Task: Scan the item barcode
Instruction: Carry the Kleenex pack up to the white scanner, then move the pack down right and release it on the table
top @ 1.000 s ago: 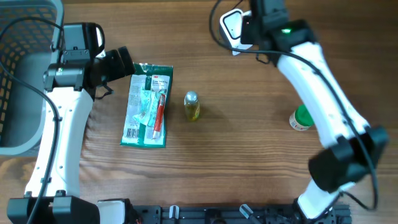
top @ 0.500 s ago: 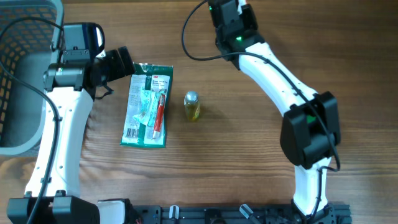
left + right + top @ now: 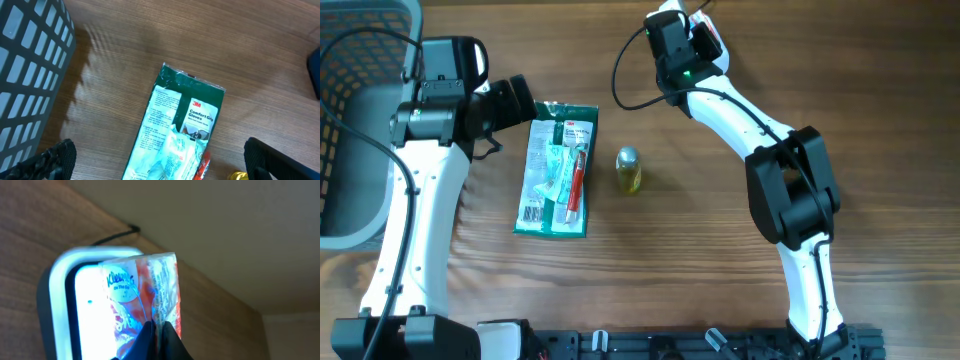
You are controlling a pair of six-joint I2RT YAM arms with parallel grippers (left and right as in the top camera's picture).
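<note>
Right arm [image 3: 740,100] reaches to 12 o'clock of table [image 3: 700,260]. Right gripper [image 3: 157,330] pinches Kleenex pack [image 3: 135,290] against lit scanner [image 3: 57,285]. Left gripper [image 3: 160,157] wide, empty, above glove pack [image 3: 185,115] at 9 o'clock. Barcode unseen: likely needs slow rotation, fingers off code, 1 face square to window.

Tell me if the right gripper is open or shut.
Shut: the right gripper pinches the Kleenex pack at its edge, in front of the lit scanner.

Glossy plastic film covers the tissue pack [image 3: 135,300] and glove packet [image 3: 172,132]; the table [image 3: 720,265] is matt wood.
</note>
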